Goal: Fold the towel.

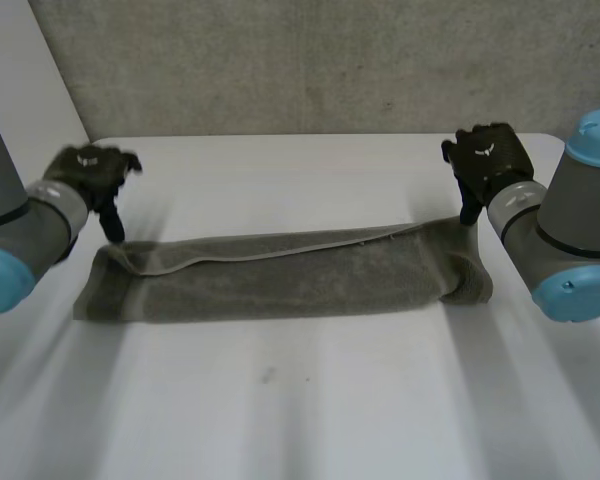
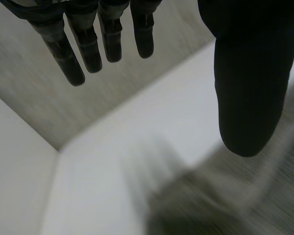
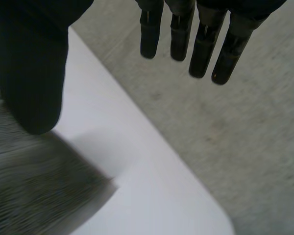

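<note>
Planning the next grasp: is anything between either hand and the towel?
Nothing visible stands in the way. The left hand and the right hand hang open by the far corners of the towel, which lies as a long strip on the table. There is nothing between them and the cloth.

A: What is the towel (image 1: 300, 280) like?
B: Soft, fuzzy cloth — with a smoother, paler strip along its twelve o'clock edge.
A: And the table (image 1: 310, 400)?
B: White, smooth, a bit shiny. The wall (image 1: 310, 60) at twelve o'clock is grey and rough.
A: The left hand (image 1: 85, 170) and right hand (image 1: 492, 155)?
B: Black and mostly dull.
</note>
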{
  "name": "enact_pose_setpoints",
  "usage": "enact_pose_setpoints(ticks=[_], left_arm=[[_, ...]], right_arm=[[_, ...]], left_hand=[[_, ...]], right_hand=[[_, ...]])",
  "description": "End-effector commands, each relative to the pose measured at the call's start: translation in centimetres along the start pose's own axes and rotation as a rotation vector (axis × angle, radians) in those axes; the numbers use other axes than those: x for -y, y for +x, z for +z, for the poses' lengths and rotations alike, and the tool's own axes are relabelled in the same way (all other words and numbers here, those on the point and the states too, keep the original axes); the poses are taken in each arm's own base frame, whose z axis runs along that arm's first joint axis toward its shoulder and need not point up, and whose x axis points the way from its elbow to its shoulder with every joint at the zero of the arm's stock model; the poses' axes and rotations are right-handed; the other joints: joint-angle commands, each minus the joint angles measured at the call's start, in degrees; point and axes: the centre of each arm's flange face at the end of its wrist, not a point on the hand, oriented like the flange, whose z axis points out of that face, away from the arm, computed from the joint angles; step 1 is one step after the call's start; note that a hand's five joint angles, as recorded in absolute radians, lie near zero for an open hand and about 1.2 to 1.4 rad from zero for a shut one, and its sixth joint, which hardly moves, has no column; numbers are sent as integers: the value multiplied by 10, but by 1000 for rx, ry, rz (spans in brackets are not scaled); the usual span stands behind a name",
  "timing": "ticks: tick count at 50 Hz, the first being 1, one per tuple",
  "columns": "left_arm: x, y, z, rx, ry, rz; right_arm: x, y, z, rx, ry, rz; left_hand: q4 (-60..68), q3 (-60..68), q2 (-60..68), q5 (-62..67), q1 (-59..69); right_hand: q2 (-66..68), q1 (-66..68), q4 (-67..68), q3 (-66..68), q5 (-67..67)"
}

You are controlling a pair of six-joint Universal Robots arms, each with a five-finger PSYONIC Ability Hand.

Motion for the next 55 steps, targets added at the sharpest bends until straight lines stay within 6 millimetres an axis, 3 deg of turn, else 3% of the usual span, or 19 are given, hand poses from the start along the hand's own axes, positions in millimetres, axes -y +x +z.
enact_pose_setpoints(ticks=[1, 5, 11, 21, 28, 31, 36, 40, 42, 48, 55], left_arm=[[-39, 15, -26, -103, -279, -5], [-50, 18, -32, -119, -336, -6], [-52, 15, -26, -103, -320, -6], [-70, 18, 11, -99, -312, 27], [-64, 14, 42, -75, -248, 57], [-57, 11, 53, -61, -207, 69], [-44, 6, 69, -33, -136, 76], [-42, 5, 73, -22, -111, 75], [-41, 4, 75, -14, -89, 76], [-51, 8, 69, -24, -126, 75], [-55, 9, 55, -35, -157, 72]], right_arm=[[-13, -4, -12, 133, -132, 100], [-21, -11, -11, 209, -166, 144], [-31, -15, 2, 221, -176, 172], [-58, -30, 23, 239, -219, 190], [-61, -33, 24, 242, -227, 189], [-60, -34, 22, 246, -229, 189], [-56, -32, 12, 254, -236, 187], [-56, -29, 6, 252, -243, 185], [-54, -27, 2, 247, -247, 185], [-53, -15, -7, 223, -260, 193], [-49, 0, -15, 189, -256, 198]], left_hand=[[118, 118, 118, 118, 118], [163, 164, 164, 163, 163], [165, 165, 166, 165, 165], [214, 214, 214, 214, 214], [182, 182, 182, 182, 182], [126, 127, 127, 126, 126], [-76, -75, -75, -75, -76], [-77, -77, -77, -77, -77], [-77, -77, -77, -77, -77], [-77, -77, -77, -77, -77], [-77, -77, -77, -77, -77]], right_hand=[[175, 200, 171, 170, 176], [290, 315, 285, 285, 290], [349, 374, 344, 344, 350], [351, 376, 346, 346, 351], [342, 367, 338, 337, 343], [337, 362, 333, 332, 338], [320, 345, 316, 315, 321], [285, 310, 280, 280, 286], [153, 178, 148, 148, 154], [8, 33, 3, 3, 8], [-15, 11, -19, -19, -14]])
